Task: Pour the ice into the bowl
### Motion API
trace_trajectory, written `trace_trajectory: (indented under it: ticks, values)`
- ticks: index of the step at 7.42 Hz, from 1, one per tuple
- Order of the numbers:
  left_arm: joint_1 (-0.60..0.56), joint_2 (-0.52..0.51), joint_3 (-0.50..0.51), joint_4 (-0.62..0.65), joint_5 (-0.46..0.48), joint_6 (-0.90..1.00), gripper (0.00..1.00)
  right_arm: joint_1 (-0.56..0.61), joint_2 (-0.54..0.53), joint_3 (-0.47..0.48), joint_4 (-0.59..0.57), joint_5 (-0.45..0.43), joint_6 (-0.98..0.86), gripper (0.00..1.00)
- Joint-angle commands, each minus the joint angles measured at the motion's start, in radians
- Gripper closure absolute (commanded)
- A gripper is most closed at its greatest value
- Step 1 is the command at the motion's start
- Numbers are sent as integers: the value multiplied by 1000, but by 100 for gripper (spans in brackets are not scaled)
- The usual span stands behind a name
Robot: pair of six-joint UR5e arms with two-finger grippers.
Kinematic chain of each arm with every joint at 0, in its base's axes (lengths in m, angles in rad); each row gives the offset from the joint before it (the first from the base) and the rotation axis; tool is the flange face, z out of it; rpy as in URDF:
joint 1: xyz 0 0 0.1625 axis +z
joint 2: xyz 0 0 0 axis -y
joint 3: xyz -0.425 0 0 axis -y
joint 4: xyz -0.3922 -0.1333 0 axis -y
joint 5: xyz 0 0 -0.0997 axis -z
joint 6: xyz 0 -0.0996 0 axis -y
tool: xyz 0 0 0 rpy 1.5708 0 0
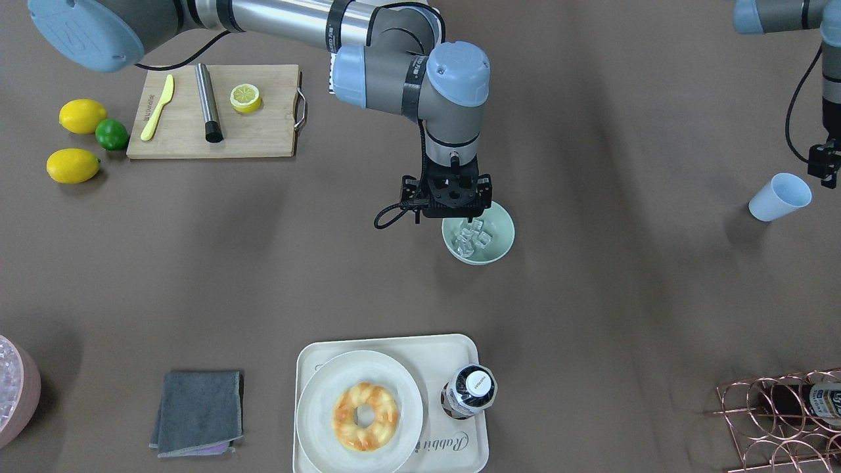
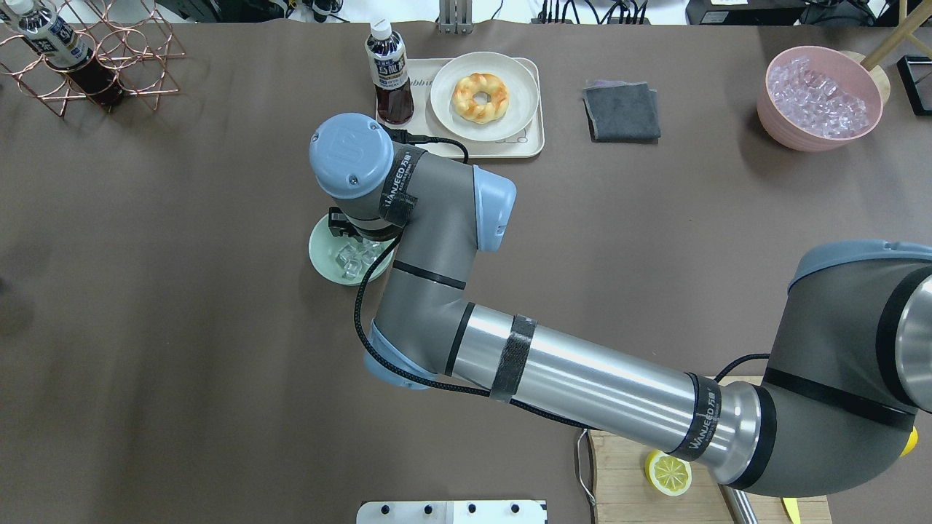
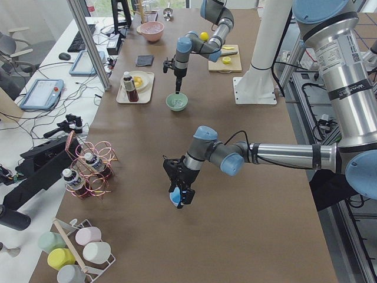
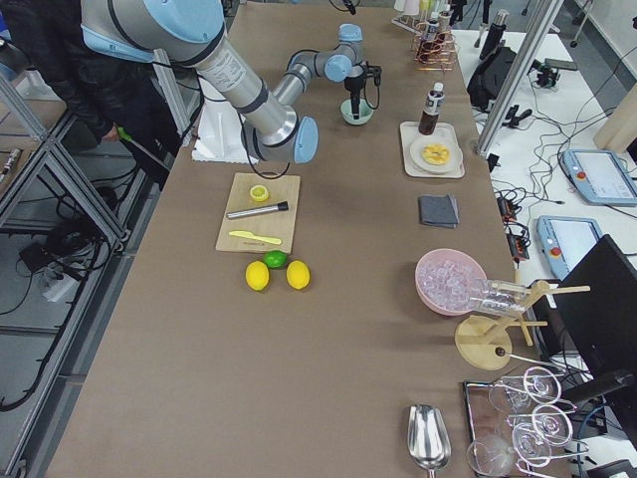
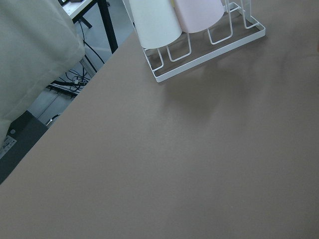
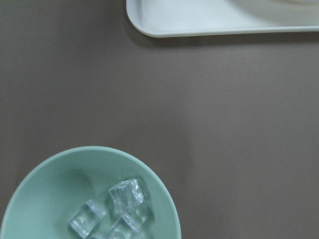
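The mint-green bowl [image 1: 500, 242] stands mid-table with several clear ice cubes [image 1: 473, 240] inside. It also shows in the overhead view [image 2: 320, 251] and in the right wrist view [image 6: 45, 194], with the ice [image 6: 127, 194] in it. My right gripper [image 1: 463, 217] points straight down over the bowl's rim on the robot's side. It is open. My left gripper [image 1: 826, 167] is far to the side, open at a tilted light blue cup [image 1: 780, 197].
A cream tray [image 1: 315, 355] with a doughnut [image 1: 366, 407] on a plate and a bottle [image 1: 470, 391] lies beyond the bowl. A grey cloth [image 1: 197, 412], a cutting board [image 1: 263, 131], lemons, a pink ice tub [image 2: 819, 98] and a copper rack [image 1: 775, 414] ring the table.
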Motion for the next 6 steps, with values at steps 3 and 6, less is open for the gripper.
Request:
trace_trajectory:
  ticks: [3, 6]
  values:
    - [-491, -153, 177, 64, -447, 617, 3, -3, 2, -86, 106, -9, -11, 39]
    - [-634, -233, 258, 167, -573, 885, 3, -12, -2, -104, 138, -10, 26, 100]
